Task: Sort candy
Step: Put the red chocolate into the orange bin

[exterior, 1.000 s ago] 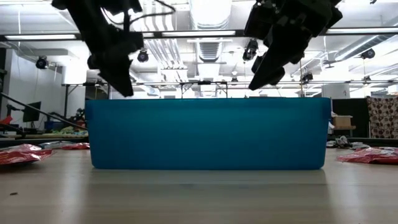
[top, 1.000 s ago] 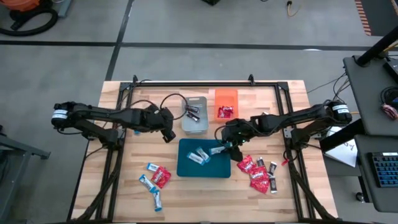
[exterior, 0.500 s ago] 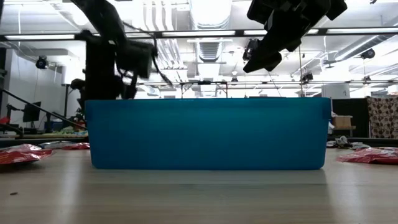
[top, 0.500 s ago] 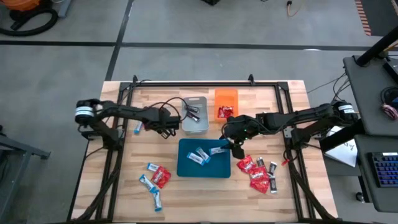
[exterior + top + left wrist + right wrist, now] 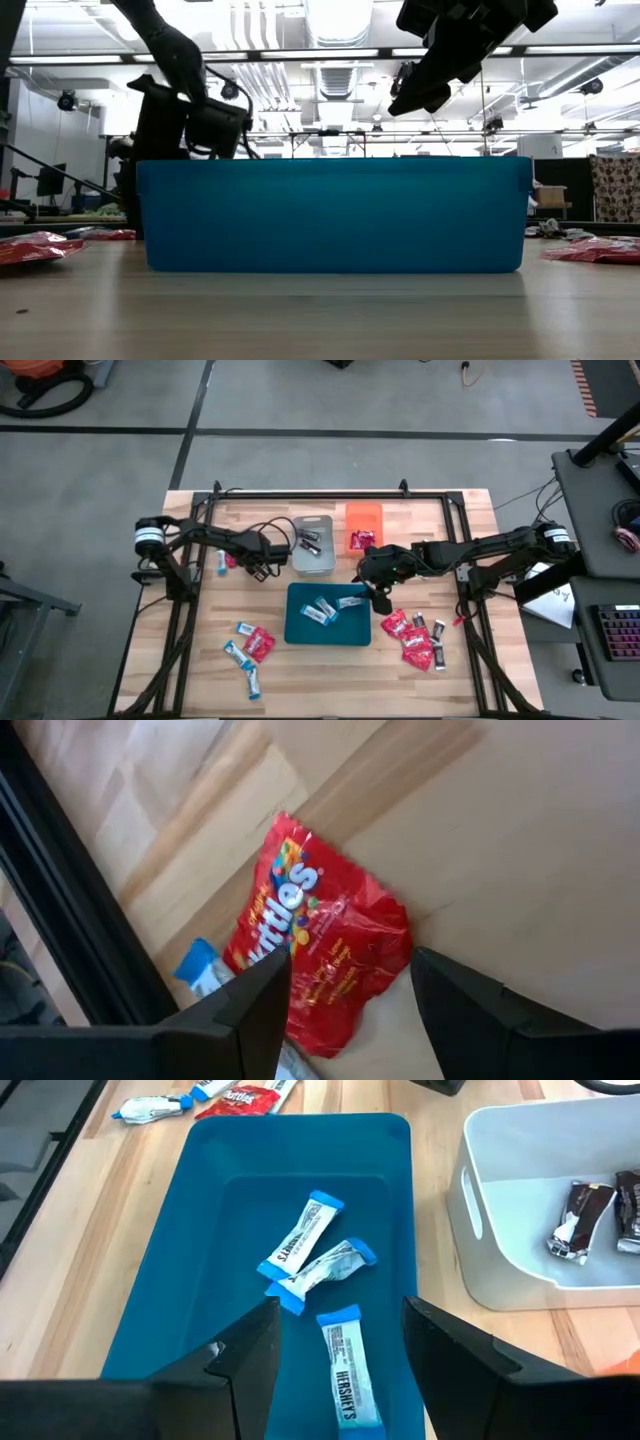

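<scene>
A lab: exposed ceiling ducts (image 5: 330, 25), concrete floor (image 5: 300, 460), workbench (image 5: 470, 520).

Low view: blue tray (image 5: 335, 214) wall fills centre frame, hiding its contents and the table behind. Left wrist view: blue-and-white bar (image 5: 200, 967) beside red packet (image 5: 315, 956), lower left. Right wrist view: grey tray (image 5: 520, 1200) cut off by right edge.

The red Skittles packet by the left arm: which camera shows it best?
The left wrist view: the red Skittles packet is mid-picture, logo readable, just ahead of the open left pincer. The high view shows only a tiny red speck beside a blue-and-white bar. The right wrist and low views miss it.
</scene>
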Motion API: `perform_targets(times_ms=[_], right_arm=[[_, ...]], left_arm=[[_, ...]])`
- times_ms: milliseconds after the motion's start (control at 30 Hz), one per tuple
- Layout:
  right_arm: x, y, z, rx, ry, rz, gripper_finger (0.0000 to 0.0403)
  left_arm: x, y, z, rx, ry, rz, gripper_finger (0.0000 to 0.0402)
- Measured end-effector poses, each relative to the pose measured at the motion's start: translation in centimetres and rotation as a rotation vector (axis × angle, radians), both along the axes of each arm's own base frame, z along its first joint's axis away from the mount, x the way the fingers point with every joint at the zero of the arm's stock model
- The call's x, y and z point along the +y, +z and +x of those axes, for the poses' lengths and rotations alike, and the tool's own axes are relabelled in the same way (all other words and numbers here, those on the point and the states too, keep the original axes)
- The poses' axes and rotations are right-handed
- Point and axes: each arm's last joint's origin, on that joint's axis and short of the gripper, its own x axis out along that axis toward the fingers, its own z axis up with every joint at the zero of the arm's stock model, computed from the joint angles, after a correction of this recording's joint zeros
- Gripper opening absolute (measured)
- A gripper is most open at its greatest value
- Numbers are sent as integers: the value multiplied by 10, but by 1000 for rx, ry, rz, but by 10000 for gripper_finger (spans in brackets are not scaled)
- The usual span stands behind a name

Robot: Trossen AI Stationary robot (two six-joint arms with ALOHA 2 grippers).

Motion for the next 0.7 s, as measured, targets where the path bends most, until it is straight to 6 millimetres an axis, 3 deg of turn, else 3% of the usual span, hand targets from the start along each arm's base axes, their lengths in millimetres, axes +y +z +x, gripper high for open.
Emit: perform_targets(times_ms=[400, 700], right_arm=[[0, -1, 3, -19, 2, -3, 196], [0, -1, 3, -19, 1, -1, 196]], left_arm=[[3, -7, -8, -16, -12, -14, 186], [2, -13, -11, -45, -18, -8, 105]])
